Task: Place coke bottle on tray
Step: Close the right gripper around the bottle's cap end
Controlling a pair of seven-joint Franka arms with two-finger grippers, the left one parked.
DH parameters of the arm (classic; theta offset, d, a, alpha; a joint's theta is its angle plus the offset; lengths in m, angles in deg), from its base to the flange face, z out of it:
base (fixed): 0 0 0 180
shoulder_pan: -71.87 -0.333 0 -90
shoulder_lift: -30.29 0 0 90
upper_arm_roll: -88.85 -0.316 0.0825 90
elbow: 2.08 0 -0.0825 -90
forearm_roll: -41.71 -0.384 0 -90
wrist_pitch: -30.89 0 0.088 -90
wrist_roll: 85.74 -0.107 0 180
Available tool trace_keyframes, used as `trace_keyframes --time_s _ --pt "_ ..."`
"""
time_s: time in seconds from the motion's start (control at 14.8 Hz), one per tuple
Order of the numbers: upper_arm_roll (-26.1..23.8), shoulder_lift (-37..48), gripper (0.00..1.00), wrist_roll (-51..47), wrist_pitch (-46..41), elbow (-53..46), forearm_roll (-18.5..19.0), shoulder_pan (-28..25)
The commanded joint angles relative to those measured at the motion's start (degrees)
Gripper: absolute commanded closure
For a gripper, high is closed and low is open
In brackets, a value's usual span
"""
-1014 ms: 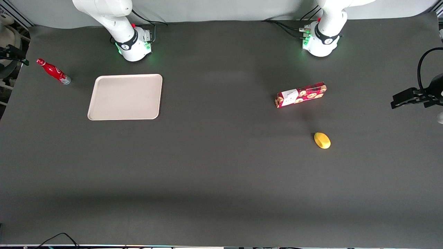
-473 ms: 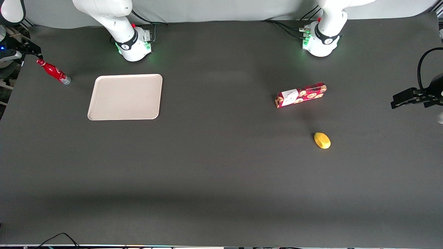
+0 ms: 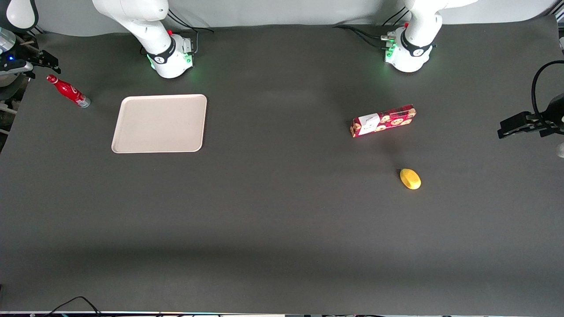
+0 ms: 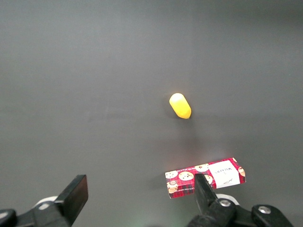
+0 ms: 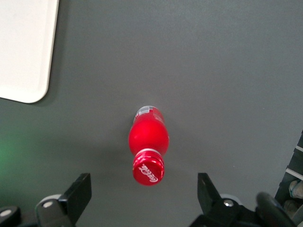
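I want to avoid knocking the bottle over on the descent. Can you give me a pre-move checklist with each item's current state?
1. Coke bottle standing upright on the table: ok.
2. Gripper open, fingers wider than the cap: ok.
3. Gripper centred above the bottle, cap between the fingers: ok.
4. Nothing touching the bottle; the tray lies apart from it: ok.
5. Tray bare for the drop: ok.
6. Height left above the cap: cannot tell.

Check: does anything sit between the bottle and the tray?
No. Front view shows only bare mat between bottle and tray; the open end effector hovers above the bottle.
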Motion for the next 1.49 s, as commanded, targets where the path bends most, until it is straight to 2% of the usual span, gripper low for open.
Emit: trace_keyframes --time_s 0.0,1.01,1.22,1.42 --pt "2.67 1.12 0.01 0.84 2.76 0.92 2.27 -1.13" --pt "8.12 -3.89 0.04 1.28 8.91 1.71 2.45 -4.74" --pt "8.82 -3.89 0.16 1.28 8.91 1.63 2.27 -4.83" --pt "8.91 -3.89 0.32 1.98 8.91 1.62 2.27 -4.83"
